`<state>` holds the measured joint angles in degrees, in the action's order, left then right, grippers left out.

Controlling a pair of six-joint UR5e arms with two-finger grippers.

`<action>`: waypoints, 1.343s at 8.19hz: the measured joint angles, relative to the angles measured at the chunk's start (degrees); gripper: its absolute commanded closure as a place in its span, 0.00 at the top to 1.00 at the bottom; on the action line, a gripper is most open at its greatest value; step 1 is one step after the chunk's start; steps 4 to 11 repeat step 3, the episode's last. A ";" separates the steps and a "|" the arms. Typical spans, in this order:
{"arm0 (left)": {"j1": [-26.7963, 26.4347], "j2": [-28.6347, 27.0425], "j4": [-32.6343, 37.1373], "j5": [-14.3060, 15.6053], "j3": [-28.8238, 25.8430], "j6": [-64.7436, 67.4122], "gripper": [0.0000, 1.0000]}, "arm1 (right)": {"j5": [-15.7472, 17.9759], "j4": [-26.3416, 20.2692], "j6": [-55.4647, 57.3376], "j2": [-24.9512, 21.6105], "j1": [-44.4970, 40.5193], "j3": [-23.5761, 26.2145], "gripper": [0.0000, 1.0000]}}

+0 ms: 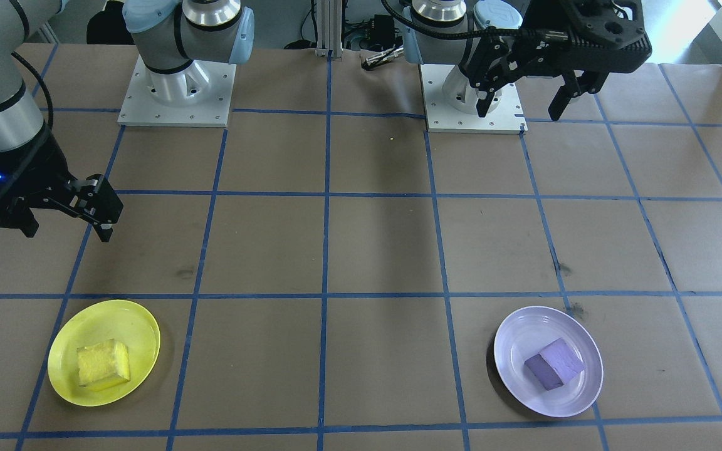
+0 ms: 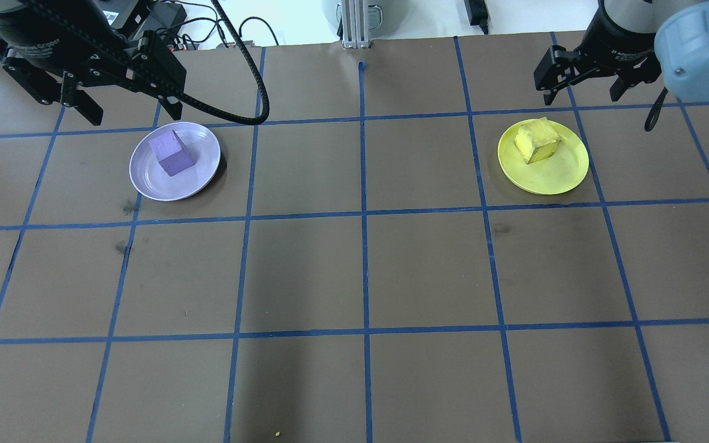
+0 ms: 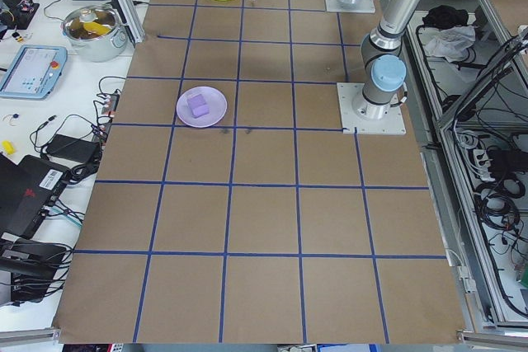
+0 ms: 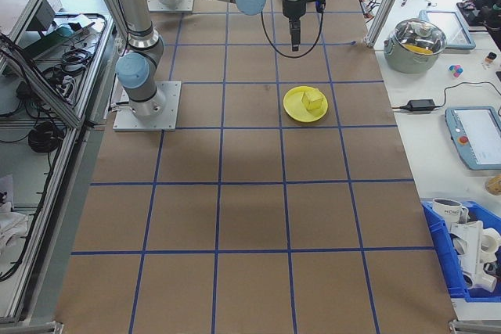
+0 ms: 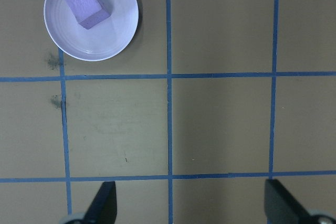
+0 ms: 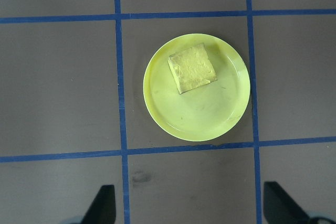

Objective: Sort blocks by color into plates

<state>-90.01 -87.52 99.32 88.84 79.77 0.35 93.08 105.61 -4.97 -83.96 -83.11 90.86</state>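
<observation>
Overhead exterior shows brown blue-gridded table (image 2: 360, 271), left pincer (image 2: 127, 111) and right pincer (image 2: 582, 92) both spread, empty.

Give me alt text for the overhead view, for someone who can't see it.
A purple block sits in a lavender plate at left, and a yellow block in a yellow plate at right, on a brown table gridded with blue tape. The left hand and right hand are raised near the far edge, open and empty.

Counted on the table (image 2: 360, 271): 2 plates (yellow plate (image 2: 560, 175), lavender plate (image 2: 197, 175)), 2 blocks (yellow block (image 2: 537, 141), purple block (image 2: 172, 154)), 2 grippers (left gripper (image 2: 127, 114), right gripper (image 2: 582, 93)).
</observation>
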 measured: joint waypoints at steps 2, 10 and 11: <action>-0.05 0.44 -0.01 0.07 0.03 0.00 1.00 | 0.70 -0.75 0.02 -0.04 -0.03 0.37 1.00; -0.07 0.77 -0.04 0.09 0.03 -0.05 1.00 | 0.86 -1.42 -0.01 -0.27 -0.04 0.30 1.00; -0.07 0.77 -0.04 0.09 0.03 -0.05 1.00 | 0.86 -1.42 -0.01 -0.27 -0.04 0.30 1.00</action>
